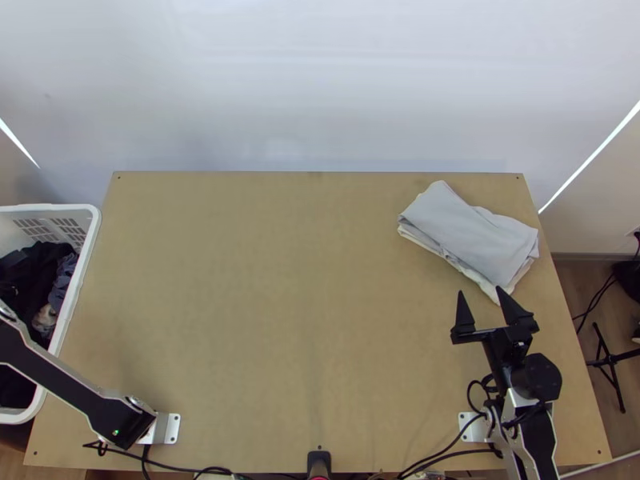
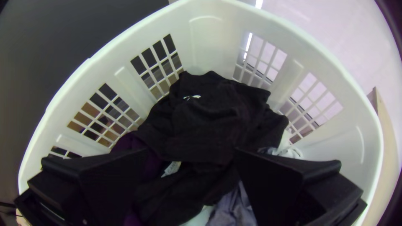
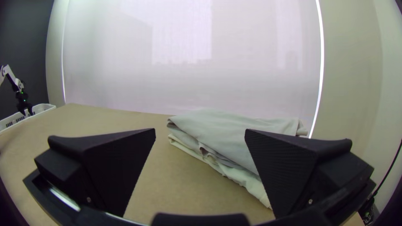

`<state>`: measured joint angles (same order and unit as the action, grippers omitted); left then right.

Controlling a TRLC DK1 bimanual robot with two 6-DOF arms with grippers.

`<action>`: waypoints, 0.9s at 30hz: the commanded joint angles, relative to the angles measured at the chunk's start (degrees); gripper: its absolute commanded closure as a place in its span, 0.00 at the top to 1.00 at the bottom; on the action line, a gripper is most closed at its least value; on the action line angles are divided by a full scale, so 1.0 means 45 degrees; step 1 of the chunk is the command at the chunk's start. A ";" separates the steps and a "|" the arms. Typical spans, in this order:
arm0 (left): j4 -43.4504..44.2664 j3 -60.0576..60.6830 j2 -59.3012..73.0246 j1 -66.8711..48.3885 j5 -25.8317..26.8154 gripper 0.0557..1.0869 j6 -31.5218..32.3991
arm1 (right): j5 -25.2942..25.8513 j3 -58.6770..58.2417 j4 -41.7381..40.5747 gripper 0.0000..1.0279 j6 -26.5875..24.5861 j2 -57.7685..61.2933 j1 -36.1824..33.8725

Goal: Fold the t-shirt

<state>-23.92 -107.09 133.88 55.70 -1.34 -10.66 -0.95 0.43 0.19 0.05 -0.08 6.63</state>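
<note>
From above, the right tool (image 1: 480, 293) is over the tabletop (image 1: 280, 320), with its two fingers apart and nothing between them. Just past it lies a neat pile: a gray cloth (image 1: 476, 232), folded flat, on top of a cream cloth (image 1: 480, 280). The pile is near the far corner on the right arm's side. By the other side stands a white basket (image 1: 48, 208) with dark clothes in it. The left arm (image 1: 64, 384) reaches out over it.

In the left wrist view, the left tool (image 2: 190, 152) is over the basket, and its fingers are wide apart. A black cloth (image 2: 209, 125) lies bunched up inside. A purple cloth (image 2: 130, 142) and a gray-purple cloth (image 2: 236, 205) poke out around it. I can't tell which cloth is the t-shirt.

In the right wrist view, the right tool (image 3: 200, 130) has its fingers apart, and the pile sits past them. The gray cloth droops over the layers under it. Far away, the left tool points down at the basket.
</note>
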 commanded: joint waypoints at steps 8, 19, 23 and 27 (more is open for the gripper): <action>0.0277 -0.3625 0.3744 -0.0054 -0.0053 0.63 -0.0191 | -0.0004 0.0003 -0.0002 0.96 0.0007 -0.0003 0.0010; -0.0387 -0.4113 0.1478 0.0551 0.0396 0.03 0.1274 | -0.0004 0.0003 -0.0002 0.96 0.0007 -0.0003 -0.0009; -0.1969 -0.4113 -0.1119 0.0942 0.1764 0.03 0.2895 | -0.0004 0.0003 -0.0002 0.96 0.0007 -0.0003 0.0010; -0.2985 -0.4113 -0.3678 0.1020 0.2818 0.03 0.3618 | 0.0016 0.0003 -0.0002 0.96 0.0007 -0.0003 0.0010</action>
<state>-30.22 -125.08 133.12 58.94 4.80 -0.89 -0.95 0.43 0.19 0.08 -0.12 6.59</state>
